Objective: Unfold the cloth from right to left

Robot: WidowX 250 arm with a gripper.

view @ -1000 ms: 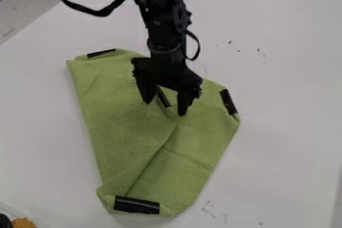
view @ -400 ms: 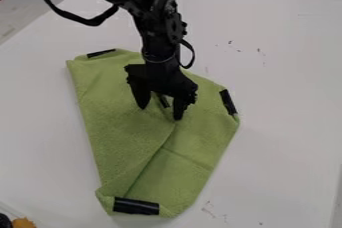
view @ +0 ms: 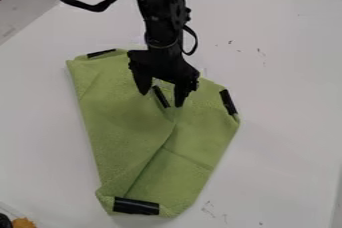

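Four short, rectangular black tape strips [view: 136, 206] on green, unevenly folded fabric cloth [view: 127, 137]. Cloth lies left of centre on flat white table [view: 287, 97]. Black two-finger gripper [view: 161, 100] above cloth's far half: fingers well apart, grasping nothing, one strip seen between them. Tip contact with cloth: cannot tell.

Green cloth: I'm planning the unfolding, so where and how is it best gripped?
Probably at the flap's corner by the middle black strip, from above, the open fingers closing across the strip. The loose edge seems to run from there toward the bottom strip; the straight picture-left side of the cloth looks like the fold.
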